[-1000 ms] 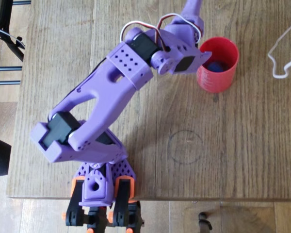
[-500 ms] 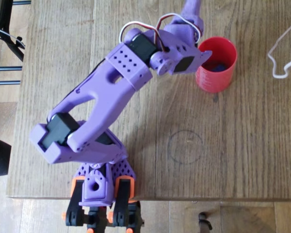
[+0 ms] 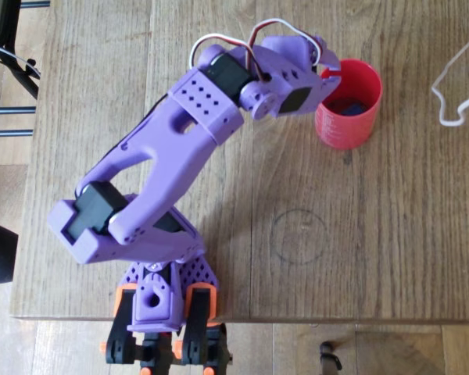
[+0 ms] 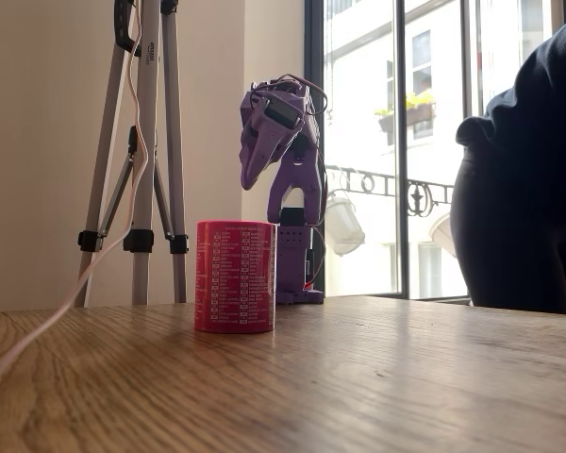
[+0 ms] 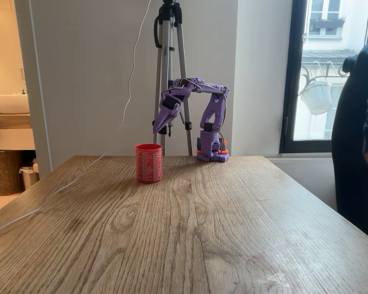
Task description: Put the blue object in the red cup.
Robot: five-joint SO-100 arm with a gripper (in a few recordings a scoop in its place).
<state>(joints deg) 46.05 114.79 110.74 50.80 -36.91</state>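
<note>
Blue object [image 3: 345, 106] lies inside the red cup [image 3: 346, 109], down at the bottom, as you can see from the overhead view; only part of it shows past the cup's rim and the arm's head. Your red cup stands upright on the wooden counter [image 3: 375, 234], and in both fixed views its side carries rows of small pale markings [image 4: 235, 276] [image 5: 148, 163].

Your purple arm [image 3: 172, 164] reaches from its base at the counter's near edge in the overhead view toward the cup, and the pincer [image 5: 160, 128] hangs above the cup, just off its rim, touching nothing. In a fixed view it points downward, clear of the cup top [image 4: 255, 165]. You can tell from these views that its fingers are pressed together; the tips meet in a single point.

A white cable [image 3: 453, 86] loops on the counter to the right of the cup in the overhead view, well apart from it. A tripod [image 5: 172, 67] stands behind the counter, and a person in dark clothing [image 5: 359, 135] is at the right edge.
</note>
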